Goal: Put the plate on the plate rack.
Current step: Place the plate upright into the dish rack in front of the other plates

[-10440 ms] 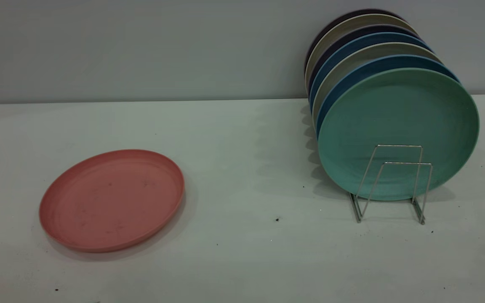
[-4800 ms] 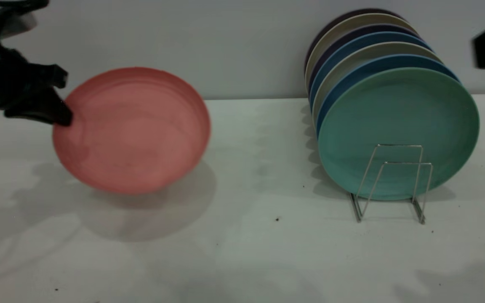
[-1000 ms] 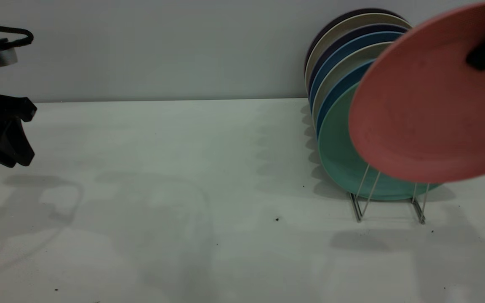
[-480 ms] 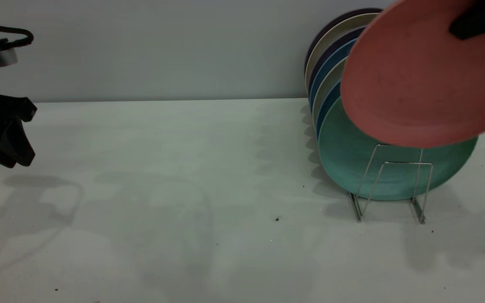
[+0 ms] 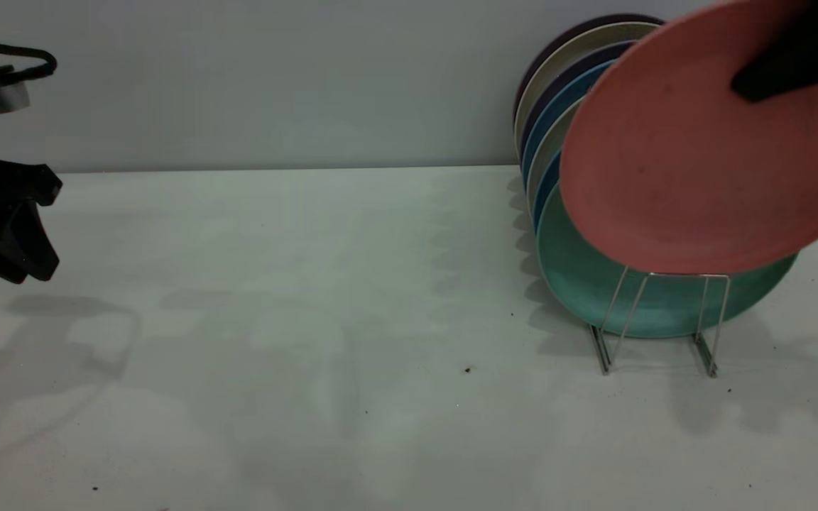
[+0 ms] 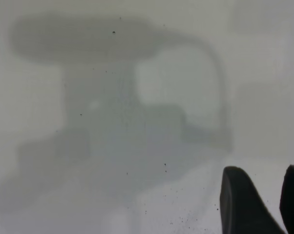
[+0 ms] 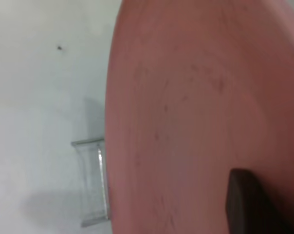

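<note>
The salmon-pink plate (image 5: 679,156) hangs tilted in the air at the right, its front toward the exterior camera. It is just in front of the teal-green plate (image 5: 586,284) and above the front loops of the wire plate rack (image 5: 686,275). My right gripper (image 5: 757,79) is shut on the plate's upper rim. In the right wrist view the plate (image 7: 195,97) fills the picture, one dark finger (image 7: 244,204) lies on it, and the rack (image 7: 96,180) shows past its edge. My left gripper (image 5: 50,231) is open and empty at the far left, and its fingers (image 6: 239,204) show over bare table.
Several plates (image 5: 558,92) in blue, beige and dark tones stand upright in the rack behind the teal one, close to the grey back wall. The rack's two front loops hold nothing between them. A dark speck (image 5: 467,370) lies on the white table (image 5: 309,284).
The right gripper has brought the pink plate across to the rack, so its lower edge now covers the top of the taller front loop. The left arm has moved down and aside.
</note>
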`<action>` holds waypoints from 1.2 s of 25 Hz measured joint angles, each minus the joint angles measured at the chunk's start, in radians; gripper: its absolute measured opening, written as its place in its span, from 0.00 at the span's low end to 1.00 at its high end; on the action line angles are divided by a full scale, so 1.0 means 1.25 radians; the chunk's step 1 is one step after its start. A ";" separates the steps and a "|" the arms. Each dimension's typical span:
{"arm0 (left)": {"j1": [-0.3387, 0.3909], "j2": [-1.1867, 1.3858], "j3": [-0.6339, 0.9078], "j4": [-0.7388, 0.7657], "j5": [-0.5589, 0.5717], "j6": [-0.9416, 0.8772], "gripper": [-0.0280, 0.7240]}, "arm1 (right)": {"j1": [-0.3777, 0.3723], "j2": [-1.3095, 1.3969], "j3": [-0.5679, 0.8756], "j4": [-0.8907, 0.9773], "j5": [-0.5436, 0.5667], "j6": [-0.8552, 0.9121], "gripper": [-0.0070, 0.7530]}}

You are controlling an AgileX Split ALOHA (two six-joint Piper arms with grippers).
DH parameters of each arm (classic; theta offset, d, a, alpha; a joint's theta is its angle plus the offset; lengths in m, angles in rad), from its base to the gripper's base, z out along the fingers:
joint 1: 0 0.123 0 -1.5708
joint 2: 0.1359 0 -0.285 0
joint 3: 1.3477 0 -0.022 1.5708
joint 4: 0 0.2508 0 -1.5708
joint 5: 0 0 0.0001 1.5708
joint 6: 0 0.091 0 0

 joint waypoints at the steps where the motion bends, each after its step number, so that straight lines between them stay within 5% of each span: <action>1: 0.000 0.000 0.000 0.000 0.000 0.000 0.36 | 0.000 0.010 0.000 0.000 -0.002 0.000 0.17; 12: 0.000 0.000 0.000 0.001 -0.001 0.000 0.36 | 0.000 0.056 -0.006 0.024 0.017 0.000 0.19; 23: 0.000 0.000 0.000 0.001 -0.001 -0.014 0.36 | 0.000 0.050 -0.007 0.022 0.082 0.081 0.49; 27: 0.000 -0.021 0.000 0.021 0.011 -0.026 0.36 | 0.000 0.006 -0.007 0.022 0.088 0.271 0.49; 30: 0.000 -0.065 -0.016 0.084 0.056 -0.089 0.36 | 0.000 -0.052 -0.007 0.019 0.094 0.570 0.49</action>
